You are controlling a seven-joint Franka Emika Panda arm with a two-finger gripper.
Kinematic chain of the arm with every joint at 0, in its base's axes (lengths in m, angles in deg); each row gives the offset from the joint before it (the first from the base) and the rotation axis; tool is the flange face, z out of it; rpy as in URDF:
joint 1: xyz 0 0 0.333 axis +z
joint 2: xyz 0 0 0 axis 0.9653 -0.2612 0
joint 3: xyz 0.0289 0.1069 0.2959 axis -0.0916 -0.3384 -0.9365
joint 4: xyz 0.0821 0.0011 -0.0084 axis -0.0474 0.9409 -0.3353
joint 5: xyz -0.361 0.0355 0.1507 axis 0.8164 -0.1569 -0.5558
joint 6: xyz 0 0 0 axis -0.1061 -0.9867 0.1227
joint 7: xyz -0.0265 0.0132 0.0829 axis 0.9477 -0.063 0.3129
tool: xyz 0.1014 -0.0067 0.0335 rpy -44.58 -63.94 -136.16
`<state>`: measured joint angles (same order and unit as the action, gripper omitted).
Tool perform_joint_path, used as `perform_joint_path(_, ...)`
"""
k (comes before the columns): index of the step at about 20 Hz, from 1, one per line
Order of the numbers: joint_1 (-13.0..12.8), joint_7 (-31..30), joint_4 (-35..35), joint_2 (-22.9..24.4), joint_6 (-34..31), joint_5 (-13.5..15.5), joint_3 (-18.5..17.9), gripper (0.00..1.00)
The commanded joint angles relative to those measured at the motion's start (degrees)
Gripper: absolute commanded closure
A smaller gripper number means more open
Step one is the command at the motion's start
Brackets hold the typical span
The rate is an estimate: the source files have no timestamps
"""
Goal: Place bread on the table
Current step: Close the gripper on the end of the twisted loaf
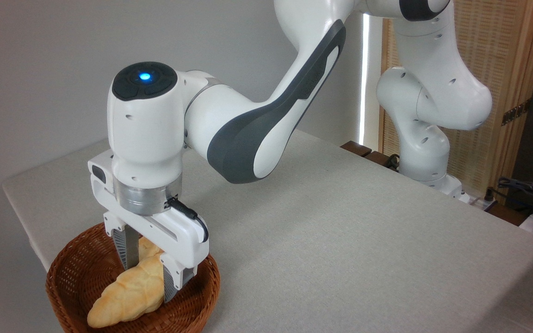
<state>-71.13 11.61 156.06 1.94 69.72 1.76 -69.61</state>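
1. Down inside the wicker basket [70,277], at the near left corner of the table [340,240]: gripper [148,277], pointing straight down from the white arm [248,134].
2. Fingers [130,252] spread apart, one on each side of the bread [125,296], astride its upper right end.
3. Possibly touching the loaf, possibly just beside it; contact hard to judge from this angle.
4. Lying in the basket, not on the cloth: bread, long and pale golden, slanting from lower left up to the right.
5. Behind the far finger, partly hidden: a second, smaller piece of bread [148,247].
6. On top of the wrist housing: a blue light [145,77], lit.
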Motion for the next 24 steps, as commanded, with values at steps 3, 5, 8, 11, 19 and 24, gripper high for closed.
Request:
perform_joint_path(3, -0.1, 0.9, -0.3, -0.9, 0.9, 0.3, 0.3, 0.01)
perform_joint_path(5, -0.1, 0.9, -0.5, -0.8, 0.9, 0.3, 0.3, 0.28)
perform_joint_path(8, -0.1, 1.0, -0.5, -0.8, 1.0, 0.3, 0.2, 0.44)
perform_joint_path(11, -0.1, 1.0, -0.5, -0.7, 1.0, 0.3, 0.0, 0.43)
perform_joint_path(19, -0.1, 1.1, -0.5, -0.4, 1.0, 0.4, -0.2, 0.44)
perform_joint_path(24, -0.2, 1.1, -1.5, 1.2, 0.5, 0.4, -0.3, 0.44)
